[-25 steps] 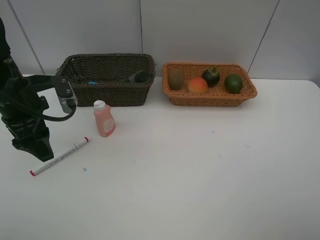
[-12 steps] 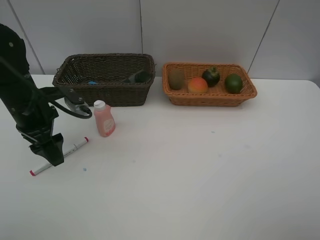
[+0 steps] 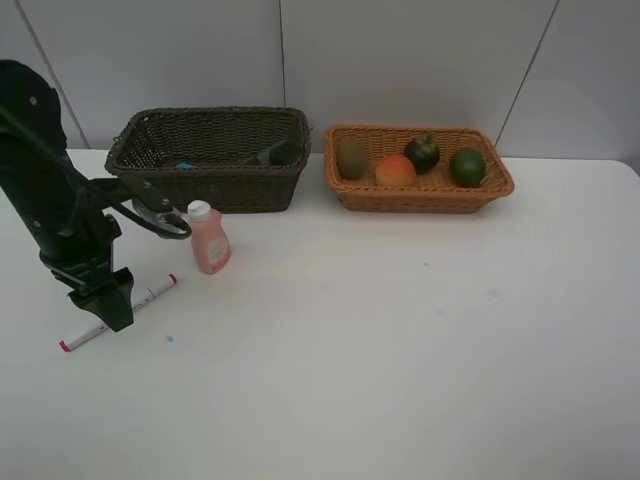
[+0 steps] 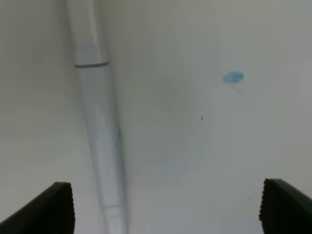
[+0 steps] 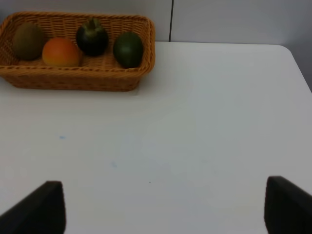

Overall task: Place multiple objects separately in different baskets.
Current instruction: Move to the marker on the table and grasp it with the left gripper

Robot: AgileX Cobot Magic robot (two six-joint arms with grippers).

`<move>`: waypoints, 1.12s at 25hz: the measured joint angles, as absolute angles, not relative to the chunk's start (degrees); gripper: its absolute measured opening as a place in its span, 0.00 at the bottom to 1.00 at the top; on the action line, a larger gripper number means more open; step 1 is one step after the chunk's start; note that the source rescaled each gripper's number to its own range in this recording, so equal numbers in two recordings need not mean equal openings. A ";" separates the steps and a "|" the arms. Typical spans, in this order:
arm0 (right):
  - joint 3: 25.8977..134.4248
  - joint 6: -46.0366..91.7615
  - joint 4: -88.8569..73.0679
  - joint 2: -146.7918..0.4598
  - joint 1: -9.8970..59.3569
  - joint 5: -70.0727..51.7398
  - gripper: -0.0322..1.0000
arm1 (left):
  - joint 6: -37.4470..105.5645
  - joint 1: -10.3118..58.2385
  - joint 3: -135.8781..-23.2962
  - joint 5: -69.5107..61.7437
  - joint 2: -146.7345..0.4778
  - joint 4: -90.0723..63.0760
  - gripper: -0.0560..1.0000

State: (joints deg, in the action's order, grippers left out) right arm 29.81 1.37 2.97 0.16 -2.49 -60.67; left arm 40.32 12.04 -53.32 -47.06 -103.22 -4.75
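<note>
White tabletop (image 4: 195,146) fills my left wrist view. Over it the left gripper (image 4: 168,209) has its jaws spread wide, and the white red-ended marker (image 4: 100,126) lies flat between the two fingers, closer to one. I see neither finger touching it, and a blue speck (image 4: 233,77) sits off to its side. I can make out no print on the marker's barrel from here. From the high camera the gripper points down over the marker's middle, in front of the dark brown basket (image 3: 215,185), with the pink white-capped bottle (image 3: 208,239) upright just beside it – its label is too small to read. The right gripper (image 5: 168,209) is also wide open and holds nothing, hanging above bare table. It faces the orange-tan basket (image 5: 78,78), where the kiwi (image 5: 28,41), peach (image 5: 60,52), mangosteen (image 5: 91,38) and green fruit (image 5: 128,48) sit in a row.
</note>
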 joint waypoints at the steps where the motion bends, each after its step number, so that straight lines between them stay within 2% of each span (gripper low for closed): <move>1: 29.81 1.37 2.97 0.16 -2.49 -60.67 0.99 | 40.32 12.04 -53.32 -46.76 -103.92 -4.69 1.00; 10: 29.81 1.37 2.97 0.16 -2.49 -60.67 0.99 | 40.38 12.04 -53.32 -41.00 -108.72 -4.11 1.00; 28: 29.81 1.37 2.97 0.16 -2.49 -60.67 0.99 | 40.91 9.89 -53.37 -39.36 -110.68 -2.95 1.00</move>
